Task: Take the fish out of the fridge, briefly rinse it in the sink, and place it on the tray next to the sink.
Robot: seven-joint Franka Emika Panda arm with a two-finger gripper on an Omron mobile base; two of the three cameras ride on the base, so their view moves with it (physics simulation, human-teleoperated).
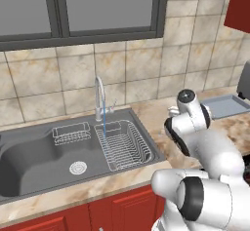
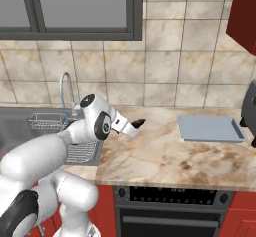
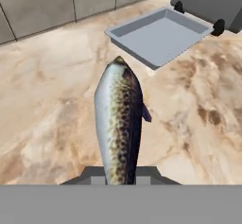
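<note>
A: We hold the fish (image 3: 119,124) clamped in the tool (image 2: 134,126), above the desk (image 2: 165,156), rinse seemingly done.

B: Then the tray (image 3: 158,34) lies ahead of the tool; next we carry it forward and lower it there.

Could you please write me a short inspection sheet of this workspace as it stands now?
Surface: beige marbled stone counter, bare between sink and tray.
Job's things: speckled dark fish held over the counter; grey-blue rectangular tray empty; dark-grey metal sink, water running from its curved chrome tap.
Clutter: wire racks in the sink.
Grippers: gripper shut on the fish, fingers mostly hidden.
Cables: nothing seen.
Surroundings: tiled wall, window, red cabinets, black oven below.
</note>
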